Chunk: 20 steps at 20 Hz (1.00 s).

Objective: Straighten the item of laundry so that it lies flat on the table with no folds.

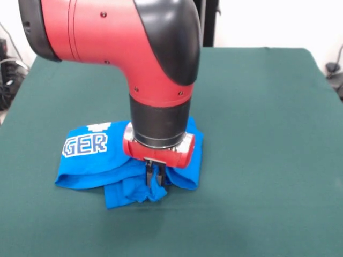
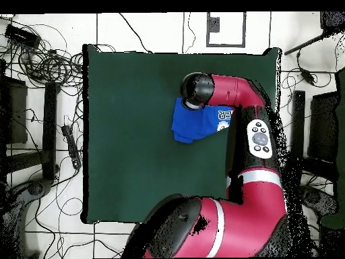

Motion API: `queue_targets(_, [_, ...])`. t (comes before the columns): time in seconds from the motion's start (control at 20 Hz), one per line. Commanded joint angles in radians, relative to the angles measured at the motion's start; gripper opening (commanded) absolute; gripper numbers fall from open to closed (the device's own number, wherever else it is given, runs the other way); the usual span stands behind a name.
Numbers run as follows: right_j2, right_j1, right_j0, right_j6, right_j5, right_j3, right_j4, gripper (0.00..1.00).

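Note:
The bright blue T-shirt (image 1: 88,163) lies crumpled and folded over on the dark green table (image 1: 257,107), with white letters "GER" showing at its left part. My gripper (image 1: 154,175) points straight down at the shirt's front edge. Its two black fingers stand close together and pinch a bunched fold of blue cloth. The arm's wrist hides the shirt's middle. In the overhead view the shirt (image 2: 192,125) shows as a small blue patch on the table (image 2: 135,135), partly under the arm (image 2: 232,91); the gripper itself is hidden there.
The red and black arm fills the upper left of the front view above the shirt. Cables and equipment (image 2: 47,67) lie on the floor around the table in the overhead view. Green cloth extends widely on all sides of the shirt.

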Motion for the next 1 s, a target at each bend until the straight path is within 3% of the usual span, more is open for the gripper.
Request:
queue_targets(0.05, [0.044, -0.046, 0.014, -0.041, -0.023, 0.193, -0.010, 0.00])
queue_targets(0.35, [0.040, -0.140, 0.017, -0.024, 0.014, 0.271, 0.011, 0.00])
queue_targets(0.7, [0.038, -0.390, 0.004, 0.004, 0.087, 0.441, 0.089, 0.00])
queue_targets(1.0, [0.063, -0.525, -0.007, -0.089, 0.272, 0.411, 0.135, 0.00])
